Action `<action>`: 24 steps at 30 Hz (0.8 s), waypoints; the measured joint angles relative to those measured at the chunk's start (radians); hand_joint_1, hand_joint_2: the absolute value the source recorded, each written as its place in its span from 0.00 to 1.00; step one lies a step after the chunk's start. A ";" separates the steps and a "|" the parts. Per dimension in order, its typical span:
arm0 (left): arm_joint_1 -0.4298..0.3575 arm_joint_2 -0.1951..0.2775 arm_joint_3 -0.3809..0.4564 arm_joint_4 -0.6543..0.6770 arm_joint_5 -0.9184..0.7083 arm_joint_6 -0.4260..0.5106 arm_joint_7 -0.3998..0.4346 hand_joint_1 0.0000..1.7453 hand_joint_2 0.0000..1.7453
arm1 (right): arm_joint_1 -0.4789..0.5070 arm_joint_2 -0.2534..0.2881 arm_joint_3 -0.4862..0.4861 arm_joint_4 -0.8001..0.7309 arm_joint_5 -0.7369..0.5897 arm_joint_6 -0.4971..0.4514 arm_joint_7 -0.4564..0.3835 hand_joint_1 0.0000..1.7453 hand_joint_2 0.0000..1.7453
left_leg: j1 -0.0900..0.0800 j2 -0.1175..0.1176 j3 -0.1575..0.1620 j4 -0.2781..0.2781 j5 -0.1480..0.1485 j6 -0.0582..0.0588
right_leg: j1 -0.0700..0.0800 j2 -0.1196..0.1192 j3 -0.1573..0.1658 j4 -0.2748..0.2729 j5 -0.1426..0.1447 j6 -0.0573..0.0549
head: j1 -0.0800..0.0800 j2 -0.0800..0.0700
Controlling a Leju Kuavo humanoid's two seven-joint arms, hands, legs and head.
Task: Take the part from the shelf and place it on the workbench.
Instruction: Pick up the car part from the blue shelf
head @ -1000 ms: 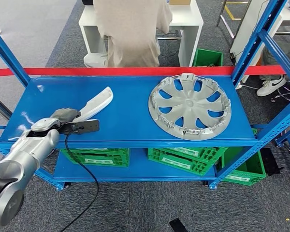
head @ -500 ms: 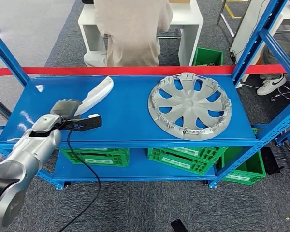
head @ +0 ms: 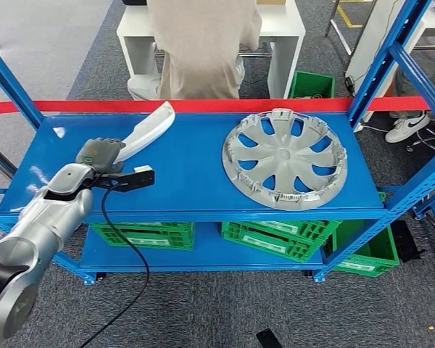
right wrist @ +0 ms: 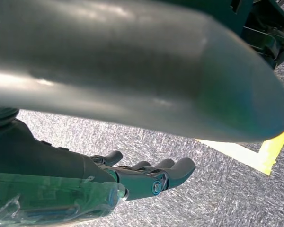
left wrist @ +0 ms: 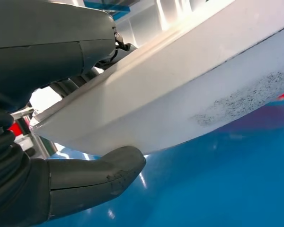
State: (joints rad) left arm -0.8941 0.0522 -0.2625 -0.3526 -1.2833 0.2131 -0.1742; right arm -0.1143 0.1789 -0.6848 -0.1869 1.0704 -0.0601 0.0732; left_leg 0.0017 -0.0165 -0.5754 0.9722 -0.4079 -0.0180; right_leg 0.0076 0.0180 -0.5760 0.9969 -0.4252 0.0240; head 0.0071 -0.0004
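Note:
A long white curved part [head: 149, 129] lies over the left side of the blue shelf [head: 193, 177]. My left hand [head: 98, 154] grips its near end. In the left wrist view the part [left wrist: 176, 90] sits between the thumb [left wrist: 97, 177] and the dark fingers [left wrist: 55, 42], with blue shelf surface beyond it. My right hand [right wrist: 147, 177] hangs over grey carpet, fingers stretched out and holding nothing.
A silver wheel cover [head: 284, 158] lies on the shelf's right half. Blue uprights [head: 393, 54] and a red tape [head: 204, 106] frame the shelf. Green crates [head: 275, 239] sit on the lower level. A person [head: 204, 43] sits at a white table [head: 280, 32] behind.
My left hand has moved farther over the shelf with the white part in its grip; the part's far end has risen toward the red tape. The wheel cover has stayed put.

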 joint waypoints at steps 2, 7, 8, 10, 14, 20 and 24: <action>-0.001 -0.001 -0.001 -0.004 0.000 0.005 0.000 1.00 0.00 | 0.000 0.000 0.000 0.000 0.000 0.000 0.000 0.00 0.00 | 0.000 0.000 0.000 0.000 0.000 0.000 | 0.000 0.000 0.000 0.000 0.000 0.000 | 0.000 0.000; -0.003 -0.003 -0.004 -0.011 0.000 0.009 -0.007 1.00 0.00 | 0.000 0.000 -0.001 0.000 0.000 0.000 0.000 0.00 0.00 | 0.000 0.000 0.000 0.000 0.000 0.000 | 0.000 0.000 0.000 0.000 0.000 0.000 | 0.000 0.000; -0.003 -0.003 -0.004 -0.011 0.000 0.009 -0.008 1.00 0.00 | 0.000 0.000 -0.001 0.000 0.000 0.000 0.000 0.00 0.00 | 0.000 0.000 0.000 0.000 0.000 0.000 | 0.000 0.000 0.000 0.000 0.000 0.000 | 0.000 0.000; -0.004 -0.004 -0.005 -0.014 0.000 0.012 -0.011 1.00 0.00 | -0.001 0.000 -0.001 0.000 0.001 0.000 0.000 0.00 0.00 | 0.000 0.000 0.000 0.000 0.000 0.000 | 0.000 0.000 0.000 0.000 0.000 0.000 | 0.000 0.000; -0.007 -0.005 -0.006 -0.021 -0.006 0.027 -0.015 1.00 0.75 | -0.001 0.000 -0.001 0.000 0.003 -0.001 -0.001 0.00 0.00 | 0.000 0.000 0.000 0.000 0.000 0.000 | 0.000 0.000 0.000 0.000 0.000 0.000 | 0.000 0.000; -0.007 -0.004 -0.024 -0.026 -0.031 0.052 -0.009 1.00 1.00 | -0.003 0.000 -0.001 0.000 0.005 -0.003 -0.001 0.00 0.00 | 0.000 0.000 0.000 0.000 0.000 0.000 | 0.000 0.000 0.000 0.000 0.000 0.000 | 0.000 0.000; -0.007 -0.004 -0.030 -0.026 -0.039 0.048 -0.002 1.00 1.00 | -0.002 0.000 -0.001 0.000 0.005 -0.002 0.000 0.00 0.00 | 0.000 0.000 0.000 0.000 0.000 0.000 | 0.000 0.000 0.000 0.000 0.000 0.000 | 0.000 0.000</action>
State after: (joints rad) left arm -0.9016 0.0485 -0.2929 -0.3788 -1.3223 0.2607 -0.1761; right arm -0.1167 0.1789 -0.6859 -0.1869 1.0757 -0.0625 0.0728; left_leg 0.0017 -0.0165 -0.5756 0.9722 -0.4079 -0.0180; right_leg 0.0076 0.0180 -0.5760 0.9969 -0.4252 0.0240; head 0.0070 -0.0004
